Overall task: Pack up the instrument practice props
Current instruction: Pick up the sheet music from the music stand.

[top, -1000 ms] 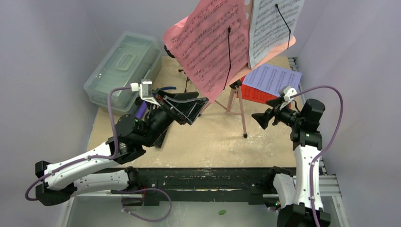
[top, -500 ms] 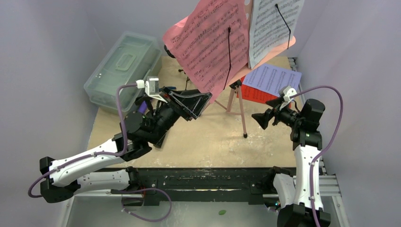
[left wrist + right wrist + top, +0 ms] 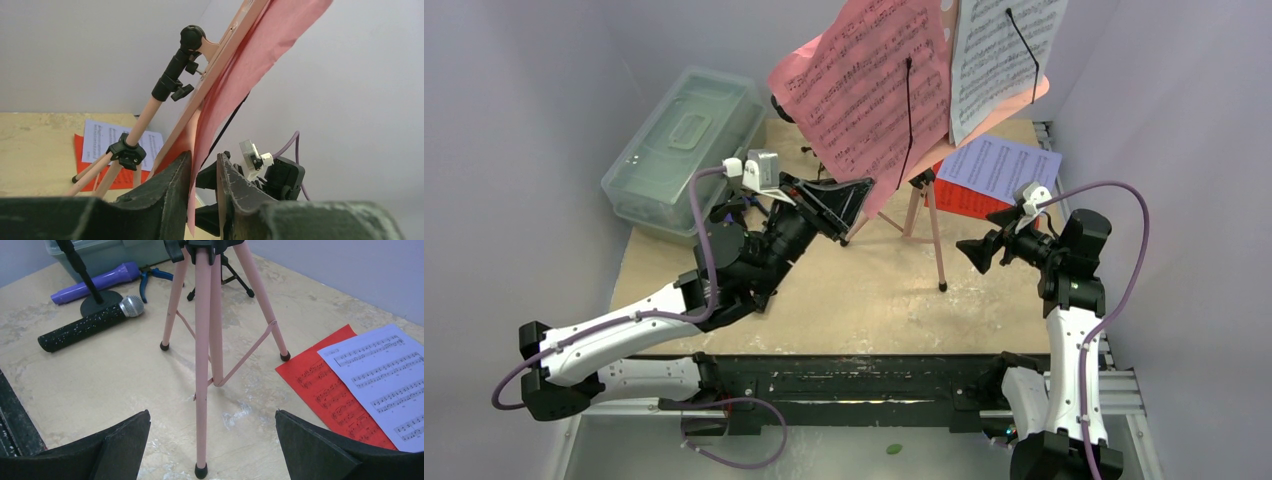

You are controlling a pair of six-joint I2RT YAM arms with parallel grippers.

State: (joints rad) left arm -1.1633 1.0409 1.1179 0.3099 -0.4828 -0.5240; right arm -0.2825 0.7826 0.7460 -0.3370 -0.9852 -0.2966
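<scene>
Left gripper point(image 3: 202, 159) narrowly open, the pink sheet's point(image 3: 240, 75) lower edge hanging between its jaws; sheet rests on the stand point(image 3: 936, 240) toward the table's point(image 3: 874, 300) far edge; right gripper point(image 3: 977, 252) wide open, empty

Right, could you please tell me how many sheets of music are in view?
4. A pink sheet and a white sheet stand on the rack; a lilac sheet lies on the table, overlapping a red sheet. More may be hidden beneath.
</scene>
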